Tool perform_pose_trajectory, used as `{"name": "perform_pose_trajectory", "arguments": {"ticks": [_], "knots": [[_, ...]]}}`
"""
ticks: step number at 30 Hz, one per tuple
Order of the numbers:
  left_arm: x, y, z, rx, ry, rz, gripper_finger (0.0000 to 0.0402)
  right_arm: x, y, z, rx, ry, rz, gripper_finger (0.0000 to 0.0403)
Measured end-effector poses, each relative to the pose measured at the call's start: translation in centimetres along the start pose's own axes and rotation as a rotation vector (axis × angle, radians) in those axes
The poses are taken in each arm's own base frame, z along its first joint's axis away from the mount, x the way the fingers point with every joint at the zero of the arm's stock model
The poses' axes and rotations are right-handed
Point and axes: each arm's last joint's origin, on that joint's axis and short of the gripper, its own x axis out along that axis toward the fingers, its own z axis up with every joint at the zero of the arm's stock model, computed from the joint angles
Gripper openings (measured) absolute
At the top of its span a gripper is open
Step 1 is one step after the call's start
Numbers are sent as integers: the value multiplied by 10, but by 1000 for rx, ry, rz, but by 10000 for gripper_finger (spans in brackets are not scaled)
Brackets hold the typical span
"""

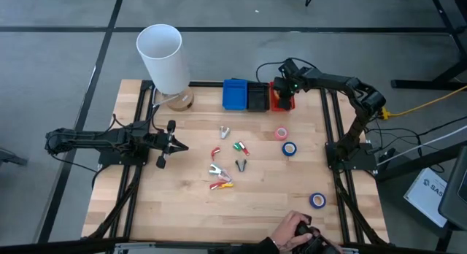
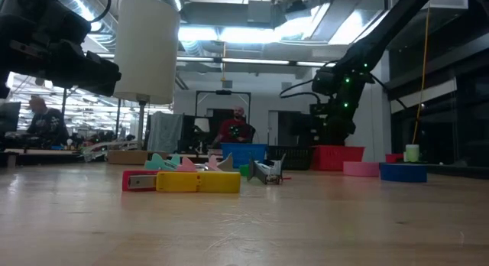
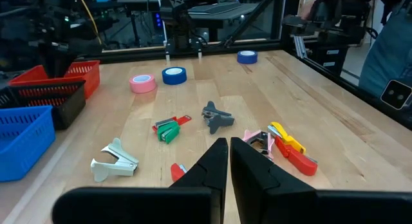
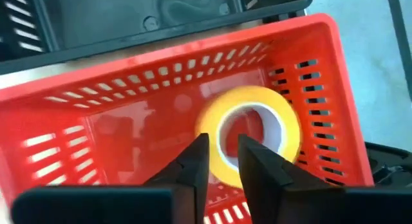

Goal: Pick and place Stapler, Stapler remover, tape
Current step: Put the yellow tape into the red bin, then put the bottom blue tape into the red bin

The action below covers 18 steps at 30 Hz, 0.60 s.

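Note:
The yellow tape roll (image 4: pixel 248 137) lies on the floor of the red basket (image 4: pixel 96 130) at the table's far edge. My right gripper (image 4: pixel 223 163) hangs above it, pointing steeply down, fingers a little apart. A pink tape roll (image 1: pixel 281 133) and two blue ones (image 1: pixel 290 148) (image 1: pixel 317 201) lie flat on the table's right half. Small staplers (image 1: pixel 221 185) (image 1: pixel 241 147) and claw-like staple removers (image 1: pixel 225 131) (image 1: pixel 215 170) lie mid-table. My left gripper (image 1: pixel 179 146) waits shut at the left, pointing toward them.
A blue basket (image 1: pixel 235 94) and a black one (image 1: pixel 257 97) stand left of the red one. A tall white cylinder (image 1: pixel 162 57) rises at the far left corner. A person's hand (image 1: pixel 298 231) reaches over the near edge, close to the nearer blue roll.

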Motion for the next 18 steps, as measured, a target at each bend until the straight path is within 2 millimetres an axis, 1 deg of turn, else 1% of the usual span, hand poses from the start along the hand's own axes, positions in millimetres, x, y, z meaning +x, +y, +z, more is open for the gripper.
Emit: {"name": "perform_pose_trajectory", "arguments": {"ticks": [6, 9, 11, 14, 18], "knots": [[0, 0, 0, 0, 0, 0, 15, 0, 0, -2, 1, 25, -9, 107], [0, 0, 0, 0, 0, 0, 16, -5, -3, 1, 21, 51, -38, 118], [0, 0, 0, 0, 0, 0, 15, -15, -7, 7, 59, 49, -59, 126], [0, 0, 0, 0, 1, 0, 16, -31, -12, 15, 72, 32, -70, 139], [0, 0, 0, 0, 0, 0, 15, -55, -12, 25, 95, -23, -87, 156]]}}
